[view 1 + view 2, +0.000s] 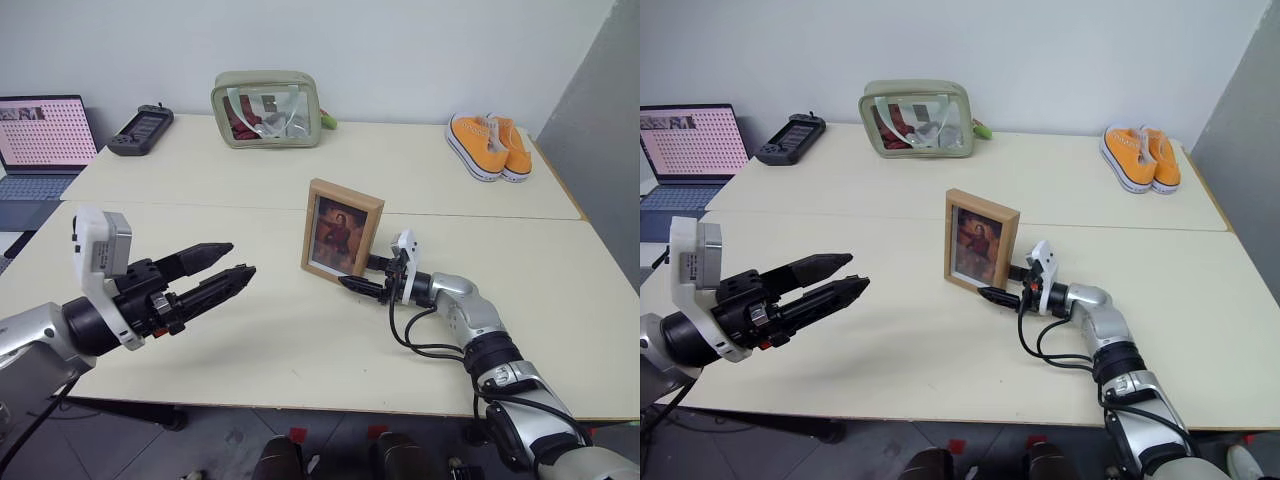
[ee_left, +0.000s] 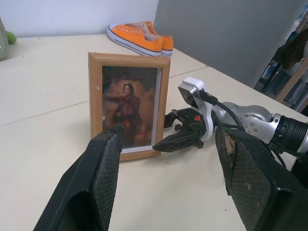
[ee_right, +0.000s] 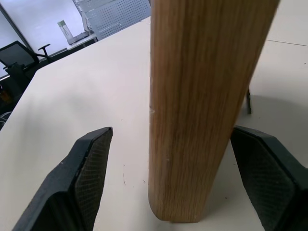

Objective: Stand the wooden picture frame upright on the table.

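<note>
Released right tool (image 1: 368, 275) straddles the upright wooden picture frame's (image 1: 342, 229) edge, untouching.

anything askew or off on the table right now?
Nothing stands out. The wooden picture frame stands upright on the table, picture facing the robot. The right tool is open at its edge, fingers clear of the wood.

Both arms (image 1: 60, 330) extended level, jaws spread wide.
</note>
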